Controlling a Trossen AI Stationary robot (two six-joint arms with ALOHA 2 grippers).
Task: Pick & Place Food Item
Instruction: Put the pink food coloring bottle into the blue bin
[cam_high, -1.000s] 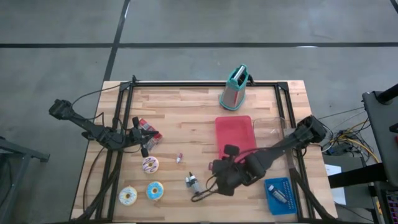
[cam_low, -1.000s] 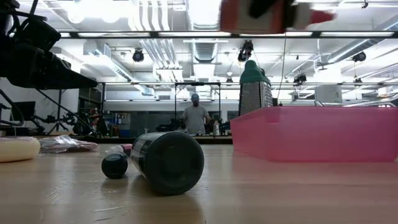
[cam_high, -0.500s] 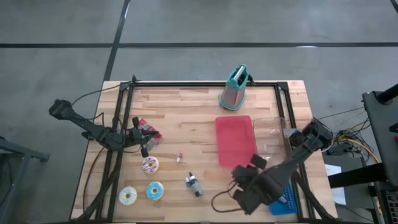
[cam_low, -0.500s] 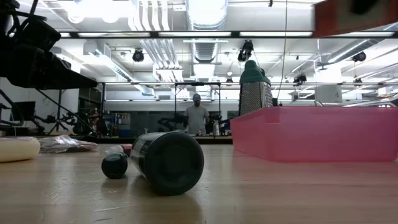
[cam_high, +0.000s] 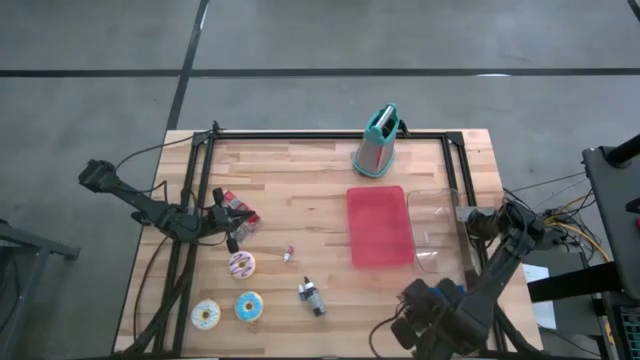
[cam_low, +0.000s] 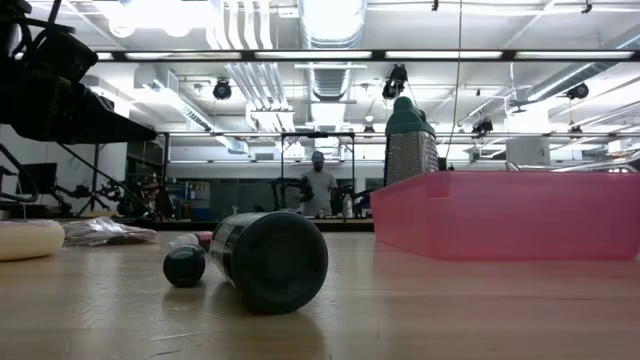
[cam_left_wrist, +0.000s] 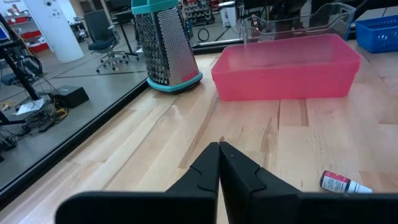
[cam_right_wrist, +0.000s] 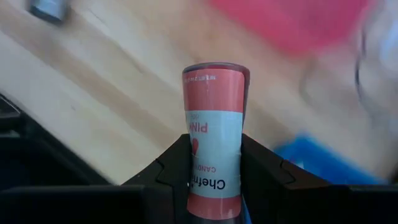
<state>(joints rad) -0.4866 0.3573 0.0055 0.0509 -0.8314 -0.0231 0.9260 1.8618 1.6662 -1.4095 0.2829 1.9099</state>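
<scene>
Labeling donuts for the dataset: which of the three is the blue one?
The middle donut, at the front edge of the table. The one beside it is white with sprinkles; the pink-and-white one lies farther back, nearer the left gripper.

The table (cam_high: 300, 180) is pale wood planks with a smooth, faintly glossy finish. The pink bin (cam_high: 379, 226) looks like matt translucent plastic; the clear tub (cam_high: 438, 232) beside it is glossy. The box grater (cam_left_wrist: 166, 46) has perforated shiny metal faces and a teal plastic handle and base. The pink bottle (cam_right_wrist: 214, 137) carries a smooth printed label.
</scene>
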